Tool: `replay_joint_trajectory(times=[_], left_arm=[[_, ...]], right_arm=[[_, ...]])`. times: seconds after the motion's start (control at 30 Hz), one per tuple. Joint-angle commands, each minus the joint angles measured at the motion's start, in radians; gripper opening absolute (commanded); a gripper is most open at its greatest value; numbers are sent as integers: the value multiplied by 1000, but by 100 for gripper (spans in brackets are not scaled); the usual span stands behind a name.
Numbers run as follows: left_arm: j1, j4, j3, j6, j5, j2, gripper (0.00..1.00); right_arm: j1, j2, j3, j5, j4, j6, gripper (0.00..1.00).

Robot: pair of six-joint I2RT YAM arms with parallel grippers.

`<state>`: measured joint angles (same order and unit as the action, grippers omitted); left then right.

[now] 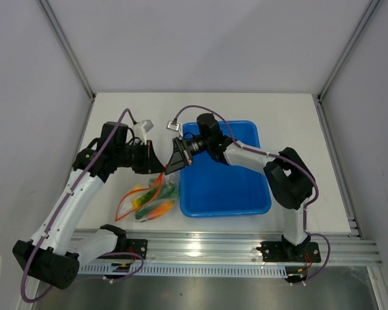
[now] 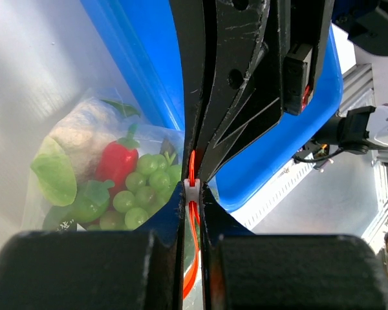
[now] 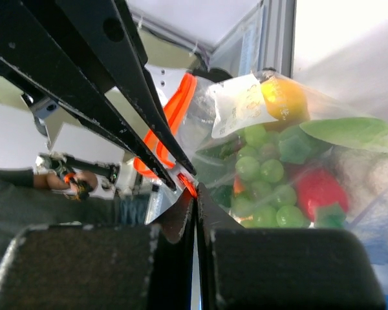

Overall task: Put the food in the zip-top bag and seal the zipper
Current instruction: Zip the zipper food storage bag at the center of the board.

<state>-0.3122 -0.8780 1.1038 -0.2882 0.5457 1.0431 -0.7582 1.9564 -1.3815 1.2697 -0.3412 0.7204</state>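
clear plastic forms the one zip-top bag [image 1: 149, 201], which lies on the white table [image 1: 258, 110] just left of the single blue tub [image 1: 223, 187], with its mouth end reaching up to the two tools. through the plastic i count one red chili [image 2: 116, 161], one bunch of green grapes [image 2: 142, 187], one white cauliflower [image 2: 77, 132], one orange-yellow fruit [image 3: 283, 97] and one long green vegetable [image 3: 352, 129]. whether more lies behind them i cannot tell. one zipper [image 3: 174, 116], a thin red-orange strip, runs along the mouth.

two arms meet over the bag's far end. the left arm [image 1: 77, 194] rises from its base and bends inward, its wrist pointing right. the right arm [image 1: 246, 154] folds at the elbow beside the tub's right side and stretches left across the tub. the left tool [image 2: 193, 194] has its fingers pressed together on the zipper, with a small white piece [image 2: 192, 187] nipped at the tips. the right tool [image 3: 195, 200] is likewise closed tight, its tips pinching the zipper at the bag's edge, nose to nose with the left tool.
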Motion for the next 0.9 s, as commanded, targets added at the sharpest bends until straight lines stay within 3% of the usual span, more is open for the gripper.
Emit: replay_joint_trajectory(times=[0.0,0.03,0.23,0.37,0.53,0.87], left_arm=[[7,-27,30,6,-16,-9,5],[8,-29,28,7,-20,-14,6],[12,-59,28,-9,-58,-34,7],[12,-64,24,-28,-55,-49,9],[12,-59,15,-51,-44,-66,10],[12,-119,8,-75,-81,-127,6]], right_arm=[[-3,-22,45,-73,-194,147,0],[0,-22,64,-91,-313,192,0],[19,-19,153,-173,-600,438,0],[25,-45,154,-228,-540,400,0],[34,-88,130,-270,-343,274,0],[53,-83,131,-274,-321,249,0]])
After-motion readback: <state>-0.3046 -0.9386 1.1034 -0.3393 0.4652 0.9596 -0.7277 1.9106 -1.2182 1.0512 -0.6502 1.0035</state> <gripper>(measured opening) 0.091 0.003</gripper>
